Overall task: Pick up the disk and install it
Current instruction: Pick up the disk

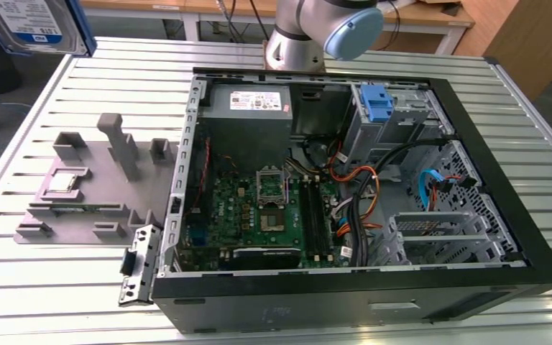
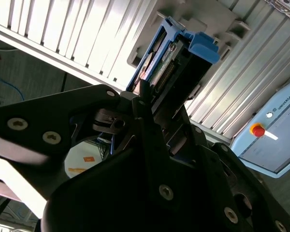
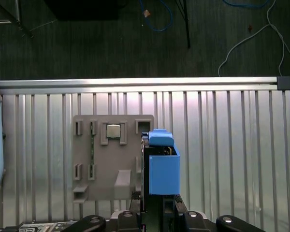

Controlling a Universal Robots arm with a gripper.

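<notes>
As it hangs aloft, disk (image 1: 37,25): ten o'clock of the computer case (image 1: 353,302)
Gripper (image 3: 158,207): clamped on the disk

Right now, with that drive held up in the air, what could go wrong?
1. The disk hangs aloft in the jaws. If the grip slips, it might drop onto the gray fixture and its small chip, which the first wrist view shows close by.
2. Loose cables cross the open computer case. They could snag the disk on its way in.
</notes>
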